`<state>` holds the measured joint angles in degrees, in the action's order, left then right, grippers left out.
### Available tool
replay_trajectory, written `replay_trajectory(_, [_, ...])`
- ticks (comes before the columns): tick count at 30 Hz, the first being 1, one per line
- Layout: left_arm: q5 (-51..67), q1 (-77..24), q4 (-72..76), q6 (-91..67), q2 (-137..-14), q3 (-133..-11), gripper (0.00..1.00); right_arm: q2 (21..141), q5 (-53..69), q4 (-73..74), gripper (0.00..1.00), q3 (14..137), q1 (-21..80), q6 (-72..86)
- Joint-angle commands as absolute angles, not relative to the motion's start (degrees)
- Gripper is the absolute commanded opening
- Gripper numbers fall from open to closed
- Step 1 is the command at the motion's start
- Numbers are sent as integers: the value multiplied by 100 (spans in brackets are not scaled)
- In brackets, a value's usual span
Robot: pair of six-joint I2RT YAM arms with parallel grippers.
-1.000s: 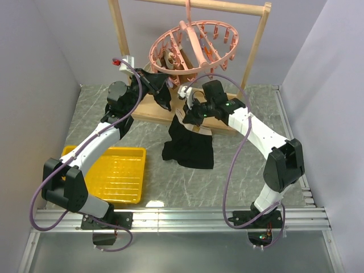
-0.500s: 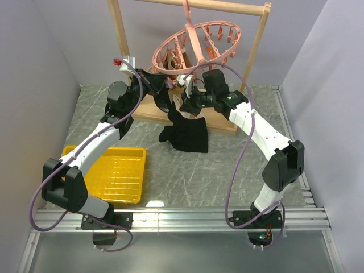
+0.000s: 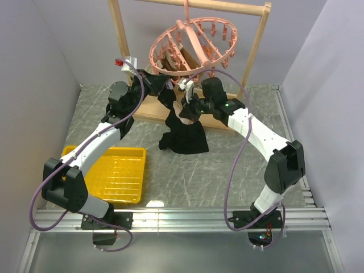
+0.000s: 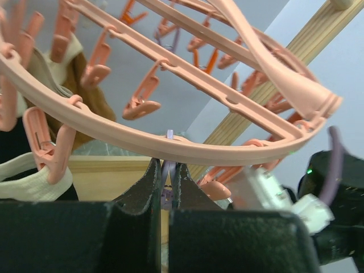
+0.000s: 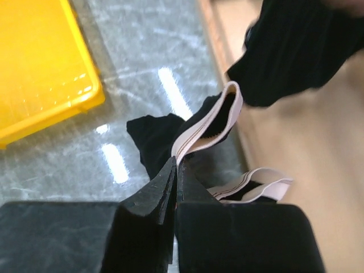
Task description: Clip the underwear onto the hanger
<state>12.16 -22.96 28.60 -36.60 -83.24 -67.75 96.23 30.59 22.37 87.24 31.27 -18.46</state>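
The salmon-pink hanger (image 3: 192, 41) hangs tilted from the wooden rack; its ring (image 4: 170, 145) fills the left wrist view. My left gripper (image 3: 165, 85) is at the ring's near-left rim, and its jaws (image 4: 167, 172) are shut on a small pale purple peg (image 4: 169, 153) just under the ring. My right gripper (image 3: 190, 106) is shut on the tan-pink waistband (image 5: 209, 126) of the black underwear (image 3: 185, 136). It holds the waistband up below the ring, and the fabric's lower part drapes to the table. In the right wrist view the jaws (image 5: 176, 166) pinch the band's edge.
Another dark garment with a cream band (image 4: 34, 177) is clipped to the hanger's left side. The wooden rack frame (image 3: 120, 34) stands on a wooden base (image 3: 149, 108). A yellow tray (image 3: 122, 170) lies at the front left, also in the right wrist view (image 5: 40, 68).
My right gripper has lifted the underwear up and to the left, toward the hanger's near rim. The hanger has swung and tilted. The left arm has hardly moved.
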Motion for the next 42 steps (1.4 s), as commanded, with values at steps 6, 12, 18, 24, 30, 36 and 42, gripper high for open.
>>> replay_trajectory(6, [1318,-2347,2610,-3525,-8297,-6803,0,9027,2744,1451,0,8271,3199,-1292])
replay_trajectory(12, [1222,-2417,2540,-3428,-8314,-6829,0,8745,2048,1459,0,8490,3278,-879])
replay_trajectory(18, [1178,-2470,2505,-3375,-8350,-6908,0,8569,1820,1643,0,8420,3498,-879])
replay_trajectory(24, [1169,-2540,2514,-3261,-8350,-6891,0,8771,1767,1872,0,8840,3551,-923])
replay_trajectory(30, [1195,-2558,2505,-3270,-8358,-6882,0,8965,1723,1890,0,9210,3551,-984])
replay_trajectory(36, [1239,-2575,2514,-3234,-8385,-6908,0,9079,2091,1934,0,9387,3551,-1168])
replay_trajectory(42, [1344,-2575,2566,-3199,-8367,-6864,0,9237,2592,2381,0,9685,3533,-1827])
